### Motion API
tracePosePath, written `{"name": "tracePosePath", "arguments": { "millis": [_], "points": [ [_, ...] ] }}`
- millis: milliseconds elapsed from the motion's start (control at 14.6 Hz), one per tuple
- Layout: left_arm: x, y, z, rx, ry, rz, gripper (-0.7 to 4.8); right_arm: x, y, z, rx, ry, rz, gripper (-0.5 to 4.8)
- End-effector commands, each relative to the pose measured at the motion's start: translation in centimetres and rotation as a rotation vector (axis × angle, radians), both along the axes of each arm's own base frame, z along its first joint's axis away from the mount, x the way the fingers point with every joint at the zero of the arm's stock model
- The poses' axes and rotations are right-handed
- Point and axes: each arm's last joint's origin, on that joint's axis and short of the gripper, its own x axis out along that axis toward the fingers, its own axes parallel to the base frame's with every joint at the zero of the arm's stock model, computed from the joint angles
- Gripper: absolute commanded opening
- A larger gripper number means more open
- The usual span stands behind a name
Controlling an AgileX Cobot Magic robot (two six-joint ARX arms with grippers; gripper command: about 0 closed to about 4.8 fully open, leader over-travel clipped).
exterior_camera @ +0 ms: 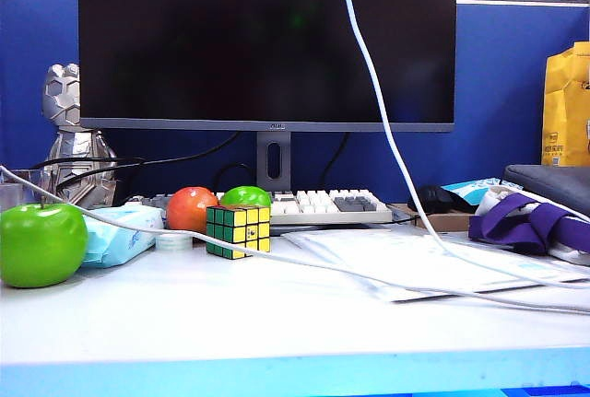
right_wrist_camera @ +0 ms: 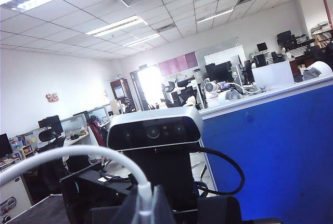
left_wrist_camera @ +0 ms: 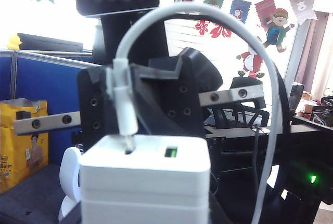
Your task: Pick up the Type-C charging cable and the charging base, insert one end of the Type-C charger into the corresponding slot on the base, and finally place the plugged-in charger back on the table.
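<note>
The white charging base (left_wrist_camera: 145,182) fills the near part of the left wrist view, and my left gripper (left_wrist_camera: 148,220) is shut on it, its fingers mostly hidden behind the block. Facing it, my right gripper (left_wrist_camera: 120,86) is shut on the white plug of the Type-C charging cable (left_wrist_camera: 126,122). The plug's tip sits in a dark slot on the base's end face. The right wrist view shows the same plug (right_wrist_camera: 147,203) pinched in my right gripper (right_wrist_camera: 149,211). The cable (exterior_camera: 387,139) hangs from above and trails over the table (exterior_camera: 277,332). Neither gripper appears in the exterior view.
On the table stand a green apple (exterior_camera: 41,243), a pale blue tissue packet (exterior_camera: 120,234), a puzzle cube (exterior_camera: 238,230), two more fruits (exterior_camera: 191,208), a keyboard (exterior_camera: 323,205) and papers (exterior_camera: 415,263). A purple cloth (exterior_camera: 521,222) lies at the right, a monitor (exterior_camera: 267,42) behind.
</note>
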Motion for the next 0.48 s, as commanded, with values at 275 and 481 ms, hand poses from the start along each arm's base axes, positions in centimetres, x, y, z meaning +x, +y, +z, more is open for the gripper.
{"name": "tracePosePath", "arguments": {
  "millis": [275, 481],
  "points": [
    [-0.34, 0.27, 0.81, -0.042, -0.054, 0.017, -0.05, -0.08, 0.17, -0.06, -0.021, 0.022, 0.016, -0.03],
    [-0.34, 0.27, 0.81, -0.041, -0.054, 0.016, -0.05, -0.41, 0.67, -0.04, -0.011, 0.029, 0.023, -0.03]
  ]
}}
